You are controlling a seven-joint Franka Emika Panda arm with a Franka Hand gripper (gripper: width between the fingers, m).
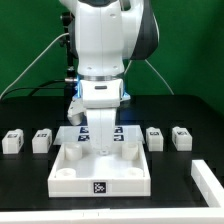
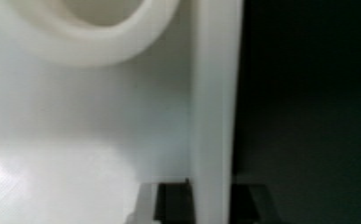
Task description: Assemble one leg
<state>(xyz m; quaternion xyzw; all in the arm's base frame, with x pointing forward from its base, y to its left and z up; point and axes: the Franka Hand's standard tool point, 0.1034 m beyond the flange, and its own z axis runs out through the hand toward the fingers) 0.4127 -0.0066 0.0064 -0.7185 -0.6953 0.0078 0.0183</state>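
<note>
Four small white legs with marker tags stand in a row on the black table: two at the exterior view's left [image 1: 12, 141] [image 1: 42, 140] and two at its right [image 1: 155, 138] [image 1: 181, 136]. Between them lies the large white square board [image 1: 75, 172] with a raised rim. My gripper [image 1: 100, 141] is down at the board's far rim. In the wrist view the dark fingers [image 2: 166, 202] stand on either side of the board's thin rim wall [image 2: 212, 100], shut on it. My gripper [image 2: 209, 192] holds no leg. A round corner socket [image 2: 106, 30] shows close by.
The marker board [image 1: 122, 132] lies behind the square board, partly hidden by the arm. A white angled piece [image 1: 207, 182] sits at the front on the exterior view's right. A green curtain and cables are behind the table.
</note>
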